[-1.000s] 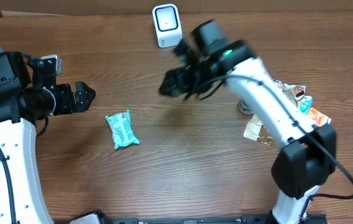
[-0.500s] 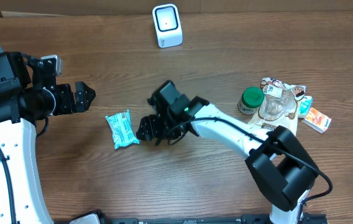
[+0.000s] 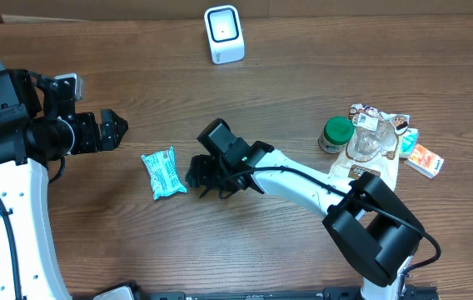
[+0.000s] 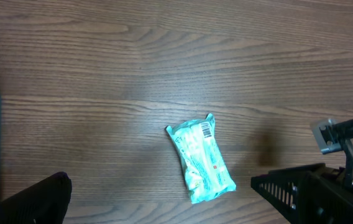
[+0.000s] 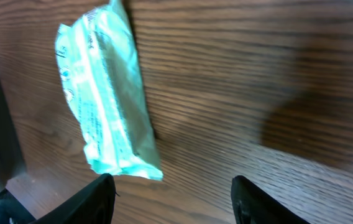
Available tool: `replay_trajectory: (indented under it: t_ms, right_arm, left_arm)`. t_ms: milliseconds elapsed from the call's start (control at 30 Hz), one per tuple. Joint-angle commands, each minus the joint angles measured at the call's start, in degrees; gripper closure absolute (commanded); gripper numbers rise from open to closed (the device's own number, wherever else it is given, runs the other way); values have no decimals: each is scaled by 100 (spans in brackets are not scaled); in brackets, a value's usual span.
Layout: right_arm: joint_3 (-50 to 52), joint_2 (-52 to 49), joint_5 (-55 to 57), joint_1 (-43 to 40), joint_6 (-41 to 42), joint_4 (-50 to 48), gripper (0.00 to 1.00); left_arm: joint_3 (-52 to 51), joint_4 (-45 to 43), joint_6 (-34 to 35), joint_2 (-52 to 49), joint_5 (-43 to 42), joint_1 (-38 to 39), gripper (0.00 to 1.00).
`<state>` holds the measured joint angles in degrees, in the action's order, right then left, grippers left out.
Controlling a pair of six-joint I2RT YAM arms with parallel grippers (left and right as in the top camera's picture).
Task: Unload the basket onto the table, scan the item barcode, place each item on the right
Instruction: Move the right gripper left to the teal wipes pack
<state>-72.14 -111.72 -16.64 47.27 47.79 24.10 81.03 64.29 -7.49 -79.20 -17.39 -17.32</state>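
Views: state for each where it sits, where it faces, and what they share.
Overhead: above the table, looking straight down; left arm, right arm, packet, scanner.
Left wrist: on left arm, looking down at packet; own open jaws at bottom corners.
Right wrist: low, close beside packet; own jaws at bottom edge.
Shared: all three show packet.

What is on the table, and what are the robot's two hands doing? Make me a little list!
Item to scan: green packet, flat on the table, not held
Barcode: facing up, at one end
Right gripper: open, close beside the packet
Left gripper: open, empty, farther off
Scanner: white box at the far edge
Other things: green-lidded jar and small packs, heaped on the right
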Motion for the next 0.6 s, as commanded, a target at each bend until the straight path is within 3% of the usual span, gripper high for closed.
replay_trajectory:
  t_ms: [0,567]
  right_arm:
    - [57,42,149,177,79,-275,41]
    - [57,22,660,555,345,-555,37]
  left_arm:
    - [37,-4,-85,9,-4,20,0]
    - [37,-4,-83,9,-4,20,0]
